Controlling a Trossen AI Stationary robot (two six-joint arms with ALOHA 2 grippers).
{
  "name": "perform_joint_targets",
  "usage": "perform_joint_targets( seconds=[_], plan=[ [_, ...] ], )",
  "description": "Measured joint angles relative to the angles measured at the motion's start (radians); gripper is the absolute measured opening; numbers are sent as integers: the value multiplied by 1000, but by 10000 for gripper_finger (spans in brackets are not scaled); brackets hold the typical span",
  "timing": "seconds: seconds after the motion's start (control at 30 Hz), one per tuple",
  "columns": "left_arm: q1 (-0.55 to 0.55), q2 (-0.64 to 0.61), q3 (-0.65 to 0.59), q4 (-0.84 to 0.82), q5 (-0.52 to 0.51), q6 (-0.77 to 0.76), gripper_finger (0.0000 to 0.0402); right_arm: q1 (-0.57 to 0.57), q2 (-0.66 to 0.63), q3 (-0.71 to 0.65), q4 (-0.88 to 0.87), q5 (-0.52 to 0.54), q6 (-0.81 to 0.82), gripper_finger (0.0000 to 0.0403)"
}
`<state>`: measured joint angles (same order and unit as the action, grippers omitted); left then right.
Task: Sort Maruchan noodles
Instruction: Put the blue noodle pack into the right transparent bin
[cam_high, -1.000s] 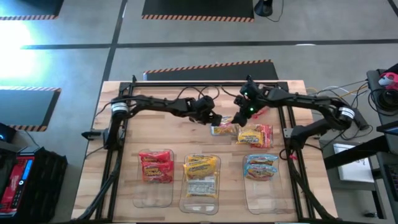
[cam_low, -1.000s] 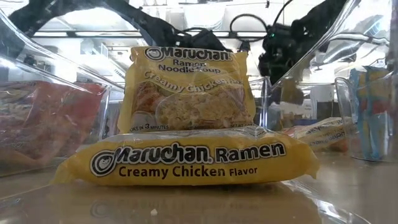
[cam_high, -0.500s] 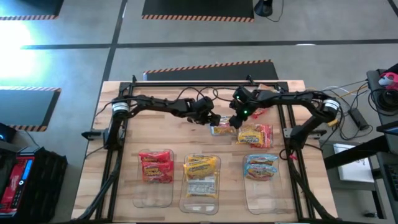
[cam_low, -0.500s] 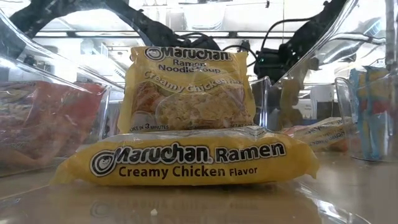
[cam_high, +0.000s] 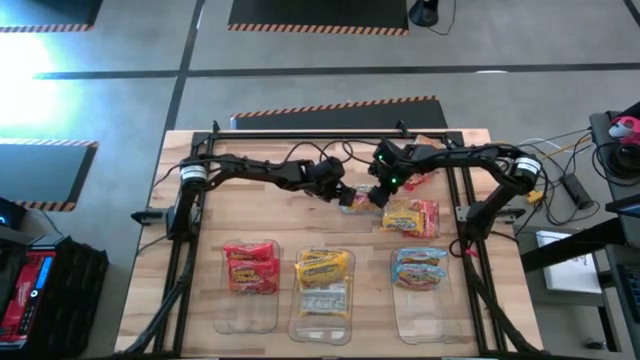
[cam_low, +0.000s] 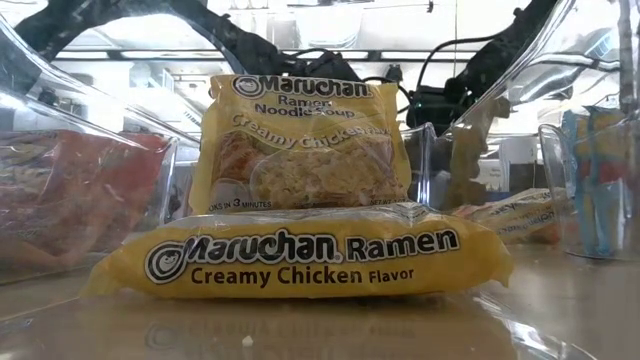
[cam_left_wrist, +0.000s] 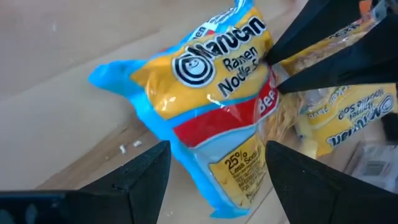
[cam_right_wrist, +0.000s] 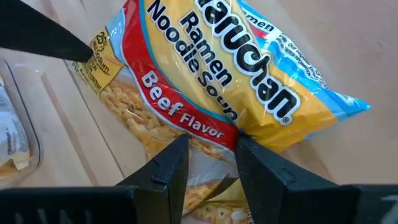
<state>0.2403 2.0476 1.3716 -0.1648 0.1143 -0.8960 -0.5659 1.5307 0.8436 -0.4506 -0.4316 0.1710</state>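
Nearest the low camera: two yellow Creamy Chicken packets (cam_low: 300, 255) in the middle clear bin (cam_high: 322, 318), one flat, one propped upright behind it. Left bin (cam_high: 248, 305) holds red packets (cam_high: 250, 265); right bin (cam_high: 421, 305) holds blue packets (cam_high: 420, 266). Sorting looks well along.

Mid tabletop (cam_high: 200, 300): a loose yellow packet (cam_high: 410, 217) with a red one beside it, not yet binned.

Farther back, the piece in play: a blue Beef Flavor packet (cam_right_wrist: 224, 93), lying on the wood between the two arms.

Change over the last second: right claw (cam_high: 379, 194) has come down from behind the packet onto its edge and narrowed its fingers (cam_right_wrist: 168, 168). In its wrist view they pinch the packet's lower edge, clenched on the wrapper. Left claw (cam_left_wrist: 214, 168) unchanged, released wide, hovering over the same packet's other side.

Judgement: pick is just secured; next the left claw closes on the same packet, then the right one lets go.

In the way: the loose yellow packet lies just beside the carry path. Thin-edge grip, could slip.
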Motion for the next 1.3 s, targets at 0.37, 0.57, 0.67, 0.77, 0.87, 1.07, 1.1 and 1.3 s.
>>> perform_joint_targets(
  seconds=[0.37, 0.57, 0.67, 0.77, 0.87, 1.07, 1.1, 1.3],
  plan=[
    [-10, 12, -2, 32, 0, -32, 245, -7, 6, 0, -13, 8, -15, 123],
    [-13, 39, -7, 34, 1, -119, 245, -8, 7, -3, -15, 10, -17, 123],
    [-16, 39, -9, 34, 0, -134, 245, -9, 7, -7, -14, 12, -17, 123],
    [-18, 39, -11, 50, -12, -137, 245, -9, 7, -10, -14, 12, -17, 123],
    [-18, 42, -11, 85, -29, -145, 245, -9, 7, -10, -14, 8, -19, 123],
    [-17, 87, -11, 209, -37, -174, 245, -9, 7, -11, -13, 6, -28, 123],
    [-17, 98, -11, 234, -22, -185, 245, -9, 7, -11, -15, 5, -28, 123],
    [-16, 118, -11, 279, 4, -204, 245, -9, 7, -11, -16, 5, -30, 123]
  ],
)
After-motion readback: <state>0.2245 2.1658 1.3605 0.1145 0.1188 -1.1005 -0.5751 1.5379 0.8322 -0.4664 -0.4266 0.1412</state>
